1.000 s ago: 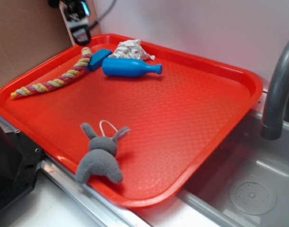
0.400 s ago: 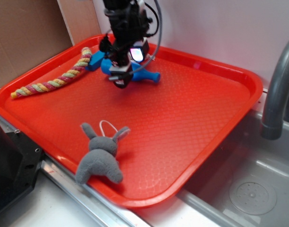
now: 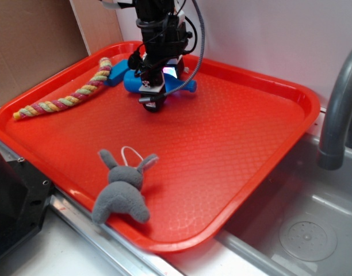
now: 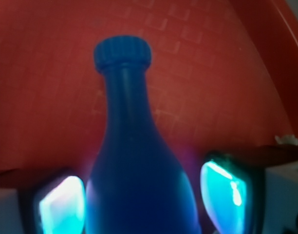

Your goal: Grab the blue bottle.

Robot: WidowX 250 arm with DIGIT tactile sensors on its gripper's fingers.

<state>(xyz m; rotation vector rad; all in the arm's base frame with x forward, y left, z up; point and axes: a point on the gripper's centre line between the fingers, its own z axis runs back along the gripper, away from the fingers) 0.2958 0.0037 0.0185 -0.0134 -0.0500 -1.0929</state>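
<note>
The blue bottle [image 3: 185,86] lies on its side at the back of the red tray [image 3: 262,144], neck pointing right. My gripper [image 3: 152,99] has come down over its fat body and hides most of it. In the wrist view the bottle [image 4: 129,146] fills the middle, cap away from me, and my gripper [image 4: 141,197] is open astride its body. The lit fingers [image 4: 61,204] stand on either side. The left one is almost against the bottle, and a narrow gap shows at the right one.
A braided rope [image 3: 67,99] and a small flat blue block [image 3: 115,74] lie left of the bottle. A grey plush bunny [image 3: 123,191] lies at the tray's front edge. A grey faucet [image 3: 337,103] and a sink [image 3: 302,230] are to the right. A wall stands behind.
My gripper came in from the upper left over the tray and has dropped lower, straddling the bottle's body. The bottle has hardly moved.
</note>
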